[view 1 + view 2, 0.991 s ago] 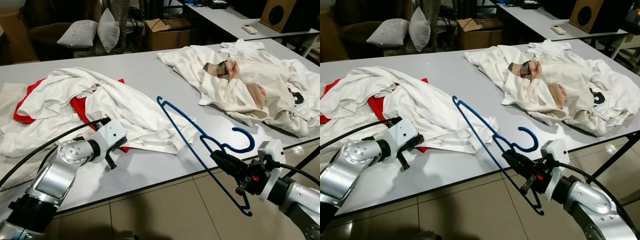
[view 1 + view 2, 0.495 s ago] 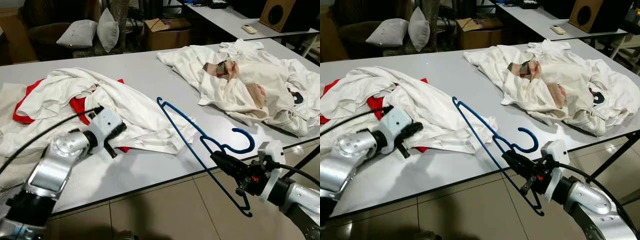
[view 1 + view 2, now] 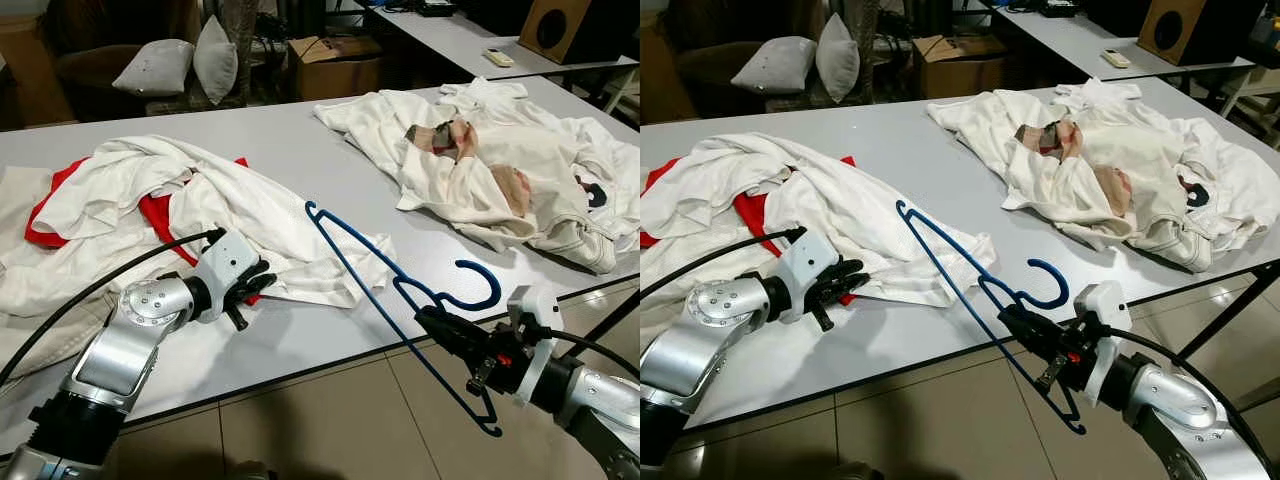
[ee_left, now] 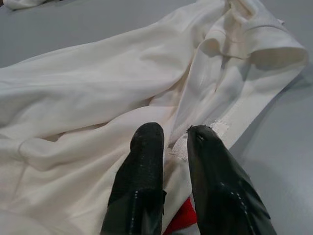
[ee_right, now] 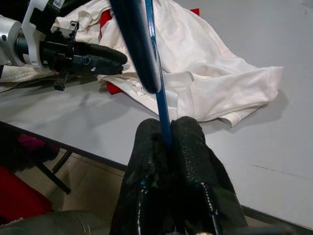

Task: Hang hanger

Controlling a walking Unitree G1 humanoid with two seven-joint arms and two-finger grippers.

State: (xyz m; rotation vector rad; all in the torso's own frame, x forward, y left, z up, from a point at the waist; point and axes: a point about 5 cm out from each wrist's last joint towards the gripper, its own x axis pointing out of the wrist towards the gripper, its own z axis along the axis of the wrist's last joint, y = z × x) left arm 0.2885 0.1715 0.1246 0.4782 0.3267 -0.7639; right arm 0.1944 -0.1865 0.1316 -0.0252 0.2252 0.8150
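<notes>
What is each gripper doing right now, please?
Left gripper: fingers slightly open over the edge of the white garment, nothing held.
Right gripper: shut on the blue hanger.

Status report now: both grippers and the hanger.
Right gripper shut on blue hanger, held over table edge. Left gripper nearly closed at white shirt. Hanger not yet in shirt.

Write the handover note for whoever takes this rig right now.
Right hand: shut on the blue hanger, held in the air over the table's near edge, near its hook.
Left hand: fingers nearly closed, gripping nothing, at the edge of the white garment lying over red cloth.
Done: hanger picked up.
Left: grasp the garment, get it onto the hanger, hang it.
</notes>
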